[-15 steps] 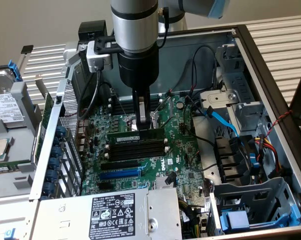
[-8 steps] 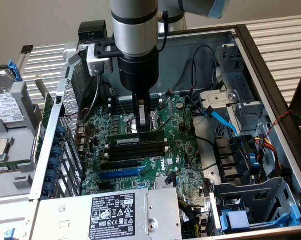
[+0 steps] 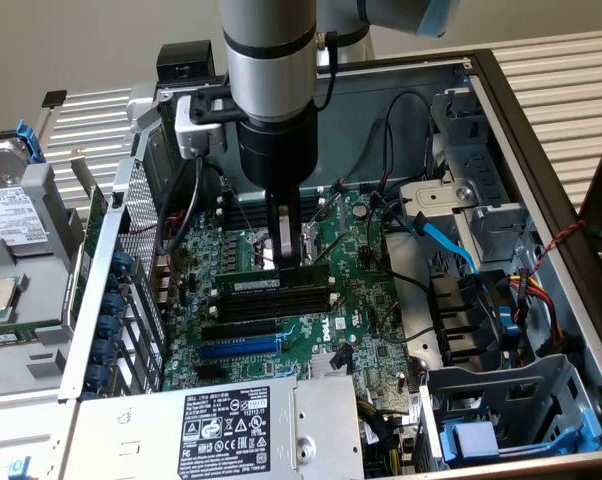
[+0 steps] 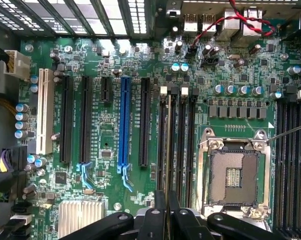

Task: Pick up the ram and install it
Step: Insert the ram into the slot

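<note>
The ram [image 3: 253, 285] is a long thin green stick standing on edge over the row of black memory slots [image 3: 281, 306] on the motherboard. My gripper [image 3: 286, 262] comes straight down on it near its middle, shut on its top edge. In the wrist view the ram [image 4: 167, 135] shows edge-on as a thin pale line along one of the black slots [image 4: 183, 145], running up from between my gripper's [image 4: 166, 205] black fingers. I cannot tell whether the stick is seated in the slot or just above it.
The blue expansion slot [image 3: 239, 349] lies nearer the power supply [image 3: 221, 430]. The open CPU socket [image 4: 234, 176] is beside the memory slots. Blue and black cables [image 3: 441, 238] and a drive cage [image 3: 501, 420] crowd the exterior view's right. A hard drive [image 3: 11, 215] rests outside the case.
</note>
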Available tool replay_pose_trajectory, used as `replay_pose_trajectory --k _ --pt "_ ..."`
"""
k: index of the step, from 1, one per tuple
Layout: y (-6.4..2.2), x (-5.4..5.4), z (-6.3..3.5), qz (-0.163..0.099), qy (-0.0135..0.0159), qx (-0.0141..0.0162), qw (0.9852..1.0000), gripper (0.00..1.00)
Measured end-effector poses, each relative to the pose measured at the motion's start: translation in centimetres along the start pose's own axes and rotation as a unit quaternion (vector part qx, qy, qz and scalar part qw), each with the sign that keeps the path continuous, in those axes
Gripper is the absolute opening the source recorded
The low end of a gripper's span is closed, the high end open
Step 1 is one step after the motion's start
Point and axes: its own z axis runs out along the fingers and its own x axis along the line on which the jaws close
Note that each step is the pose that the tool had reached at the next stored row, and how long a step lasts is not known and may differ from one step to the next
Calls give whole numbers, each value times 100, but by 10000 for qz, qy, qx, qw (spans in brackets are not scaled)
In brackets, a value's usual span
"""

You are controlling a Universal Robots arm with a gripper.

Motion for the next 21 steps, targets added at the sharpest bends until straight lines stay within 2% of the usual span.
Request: replay_pose_trajectory --k 5,12,21 --pt "0 23 8 -1 -21 -2 10000 13" --pt "0 56 20 0 -69 -3 10000 13" --pt "26 57 43 -1 -71 12 10000 13"
